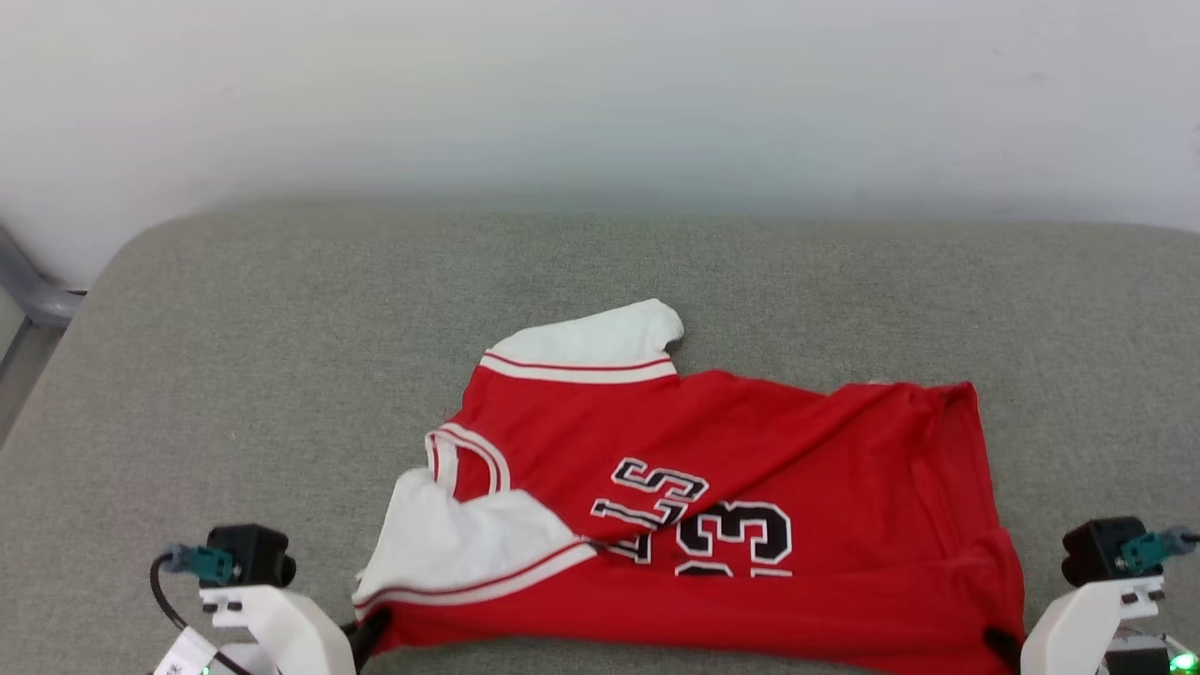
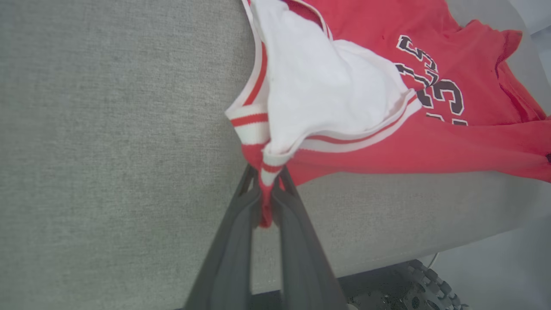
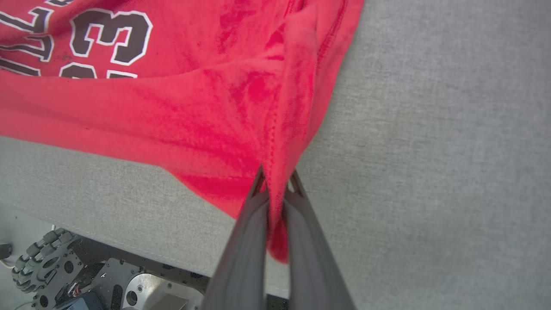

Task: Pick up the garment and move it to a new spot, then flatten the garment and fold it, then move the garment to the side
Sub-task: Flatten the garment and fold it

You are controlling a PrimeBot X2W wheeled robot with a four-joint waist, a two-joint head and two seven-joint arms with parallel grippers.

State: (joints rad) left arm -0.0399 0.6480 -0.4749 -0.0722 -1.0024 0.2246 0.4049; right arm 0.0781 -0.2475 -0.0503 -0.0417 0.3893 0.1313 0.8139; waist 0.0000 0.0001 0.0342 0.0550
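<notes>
The red jersey garment (image 1: 750,441) lies spread across the grey cushion, its near edge lifted and pulled taut between both grippers. One white sleeve (image 1: 591,342) lies at the back, the other (image 1: 450,544) is folded over near the front left. My left gripper (image 2: 267,176) is shut on the striped sleeve cuff (image 2: 264,172); it also appears at the garment's lower left corner (image 1: 370,628). My right gripper (image 3: 275,181) is shut on the red hem corner (image 3: 275,163), seen at the lower right (image 1: 1001,642). Black-and-white lettering (image 1: 703,525) faces up.
The grey cushion (image 1: 281,375) stretches wide to the left, back and right of the garment. A white wall (image 1: 600,94) rises behind it. Below the cushion's near edge, the robot's wheeled base (image 3: 47,258) shows. A grey metal frame (image 1: 28,291) stands at the far left.
</notes>
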